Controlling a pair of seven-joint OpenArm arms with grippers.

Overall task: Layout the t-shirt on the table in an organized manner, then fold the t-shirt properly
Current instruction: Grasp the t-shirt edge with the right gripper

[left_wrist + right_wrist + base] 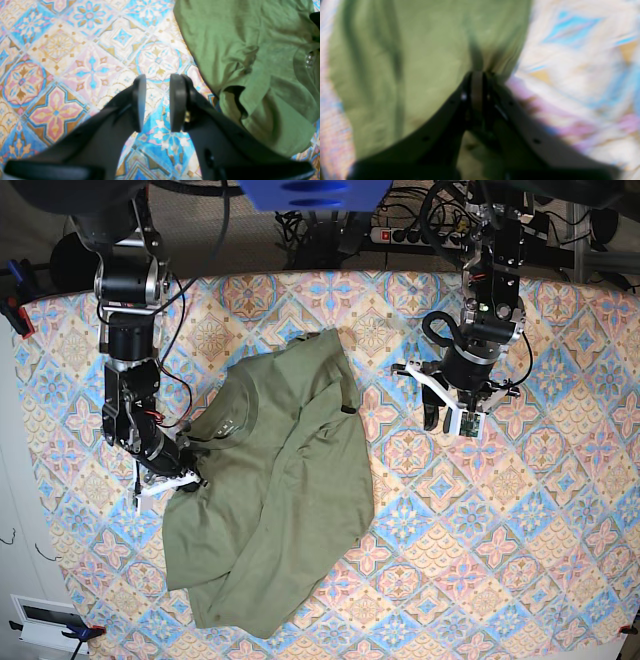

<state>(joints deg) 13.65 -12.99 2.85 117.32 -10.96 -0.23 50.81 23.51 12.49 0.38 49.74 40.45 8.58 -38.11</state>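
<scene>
The shirt (270, 490) lies rumpled left of centre — unfolded; the right gripper (477, 75) pinches its edge, the left gripper (157, 102) hangs parted, empty.

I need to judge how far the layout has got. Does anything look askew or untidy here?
The t-shirt lies crumpled and skewed on the table, its cloth folded over itself with creases, not spread flat. The right gripper is shut on the shirt's edge; the left gripper hangs open above the bare table beside it, holding nothing.
</scene>
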